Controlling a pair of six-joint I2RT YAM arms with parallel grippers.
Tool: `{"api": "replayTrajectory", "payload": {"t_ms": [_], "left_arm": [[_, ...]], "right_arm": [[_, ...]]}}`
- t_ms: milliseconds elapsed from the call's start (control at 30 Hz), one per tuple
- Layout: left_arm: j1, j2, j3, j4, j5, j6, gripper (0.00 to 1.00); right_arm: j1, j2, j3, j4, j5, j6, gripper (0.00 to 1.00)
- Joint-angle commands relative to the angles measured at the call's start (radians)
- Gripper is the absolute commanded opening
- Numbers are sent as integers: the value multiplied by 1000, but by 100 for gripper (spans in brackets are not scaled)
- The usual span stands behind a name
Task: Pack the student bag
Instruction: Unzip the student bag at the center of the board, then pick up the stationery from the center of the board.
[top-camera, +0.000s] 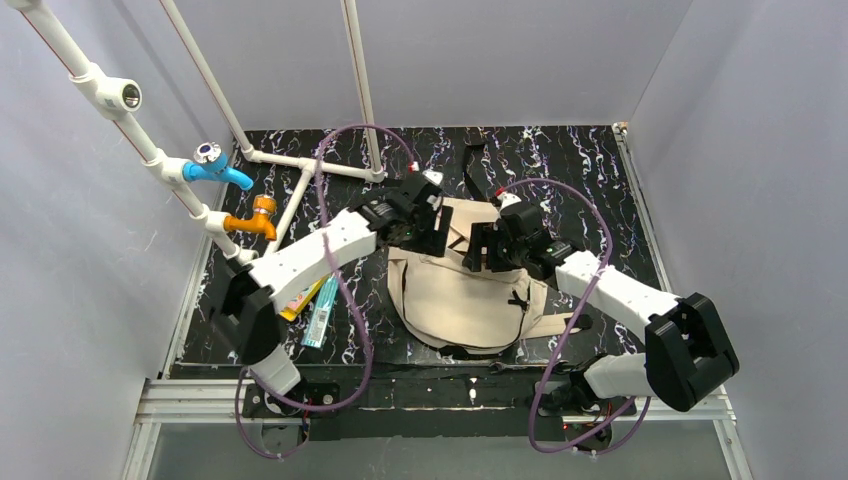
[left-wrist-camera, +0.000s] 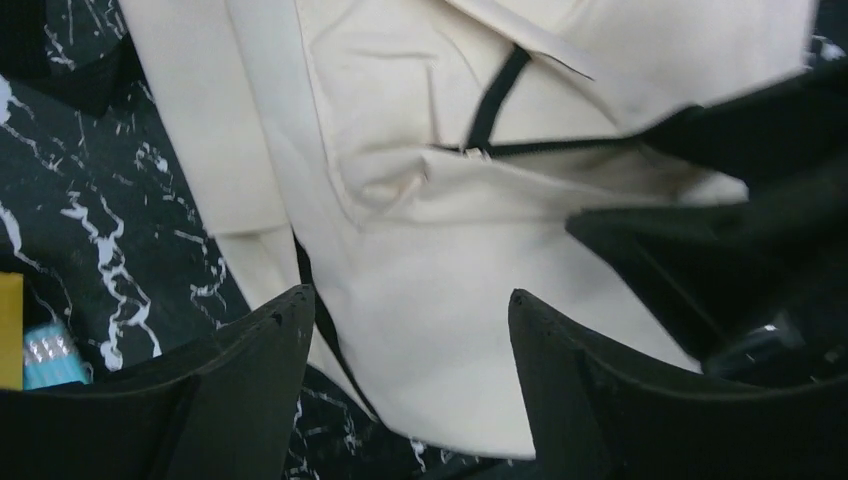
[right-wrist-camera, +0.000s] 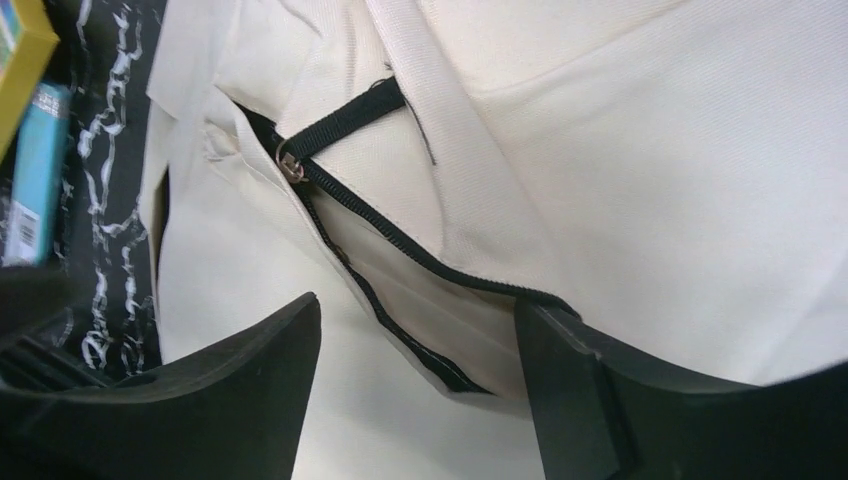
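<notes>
A black surface (top-camera: 600, 170) veined with white fills the middle of the top view, boxed in by pale grey walls (top-camera: 760, 150). A white pipe frame (top-camera: 300, 160) with a blue tap (top-camera: 215, 170) and an orange tap (top-camera: 255, 222) stands at upper left. The student bag (top-camera: 460, 300) lies flat at centre. The left jaws are spread apart over its beige fabric. The right jaws are likewise parted, framing its black zipper (right-wrist-camera: 400, 245).

High rear overhead view; two close downward wrist views; shared: the student bag (top-camera: 460, 295).
</notes>
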Motion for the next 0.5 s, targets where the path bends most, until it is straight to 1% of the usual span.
{"api": "replayTrajectory", "payload": {"t_ms": [0,33,133,200,267,367,467], "left_arm": [[-1,-274,-79,-69,87,31,75],[-1,-320,-107,-73,108,32,79],[-2,-483,-232,-83,173,20,85],[1,-609,-318,-99,213,-1,87],[2,-727,-378,-141,226,-22,89],[3,-892,-396,-228,238,-41,90],[3,-1000,-350,-297,244,-47,93]], "right_arm": [[-5,-16,119,-213,71,-106,82],[-5,-19,139,-233,67,-114,84],[-3,-30,187,-262,42,-108,87],[10,-34,214,-251,8,-79,87],[51,-27,243,-227,13,-43,87],[153,5,289,-159,96,6,88],[259,89,334,-53,141,88,89]]}}
